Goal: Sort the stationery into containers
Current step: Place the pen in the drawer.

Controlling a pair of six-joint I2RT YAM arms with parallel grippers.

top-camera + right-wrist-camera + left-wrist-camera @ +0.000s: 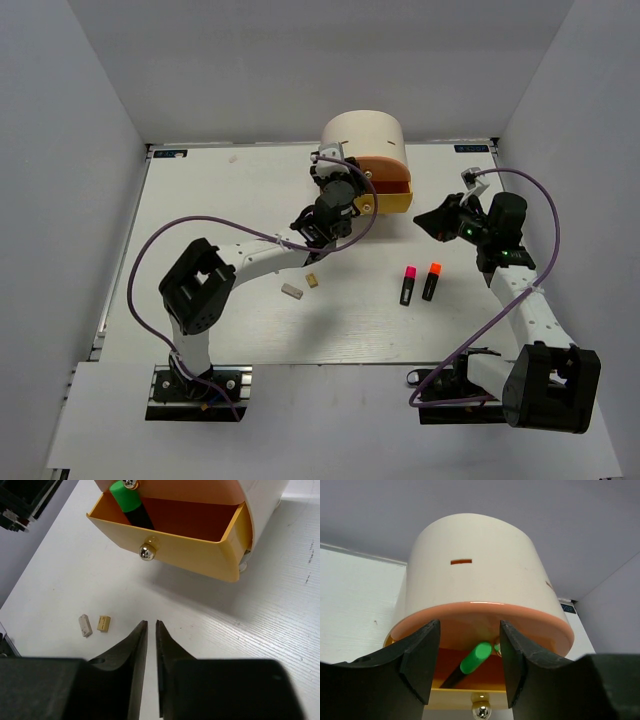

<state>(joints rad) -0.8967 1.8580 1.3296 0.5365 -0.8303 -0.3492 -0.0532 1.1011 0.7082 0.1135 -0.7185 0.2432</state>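
The cream desk unit [365, 133] stands at the back with its yellow drawer [397, 203] pulled out under the orange drawer [485, 622]. A green-capped highlighter [475, 657] lies slanted inside the yellow drawer [455, 696]. My left gripper [470, 665] hovers open at the drawer mouth, its fingers either side of the highlighter without touching it. My right gripper [151, 626] hangs in front of the drawer [200, 550], its jaws a narrow slit apart and empty. On the table lie a pink-capped highlighter [408, 285], an orange-capped one [431, 281], a grey eraser [291, 291] and a tan eraser [312, 281].
Each drawer has a small round metal knob [147, 552]. The left arm reaches across the table's middle toward the unit. Grey walls close in on three sides of the white table [200, 200].
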